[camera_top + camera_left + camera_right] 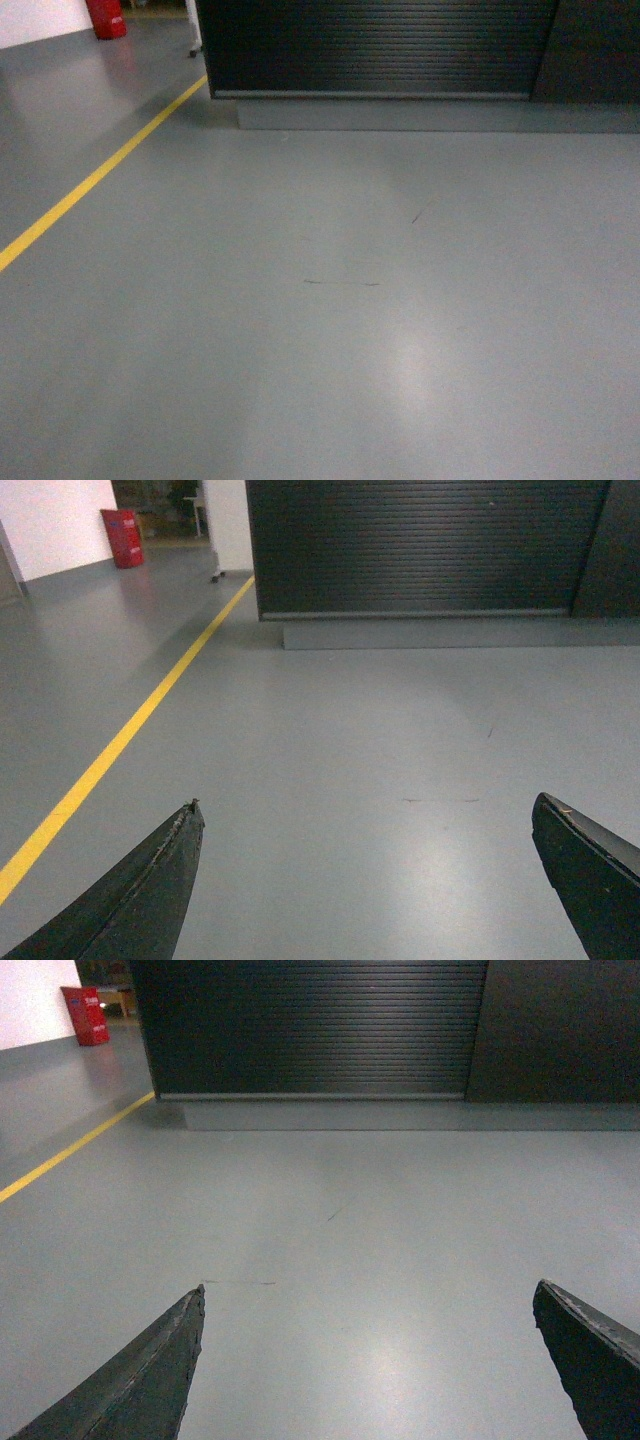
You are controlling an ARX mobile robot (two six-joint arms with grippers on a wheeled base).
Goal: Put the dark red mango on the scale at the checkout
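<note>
Both claws, left claw and right claw, gape before the checkout.

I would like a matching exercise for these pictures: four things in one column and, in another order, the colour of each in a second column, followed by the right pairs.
Things:
1. floor line
2. checkout front panel
3. floor
4. bin-like object far left in the background

Colours:
A. grey
B. red
C. yellow
D. black, ribbed

Pairs: 1-C, 2-D, 3-A, 4-B
</note>
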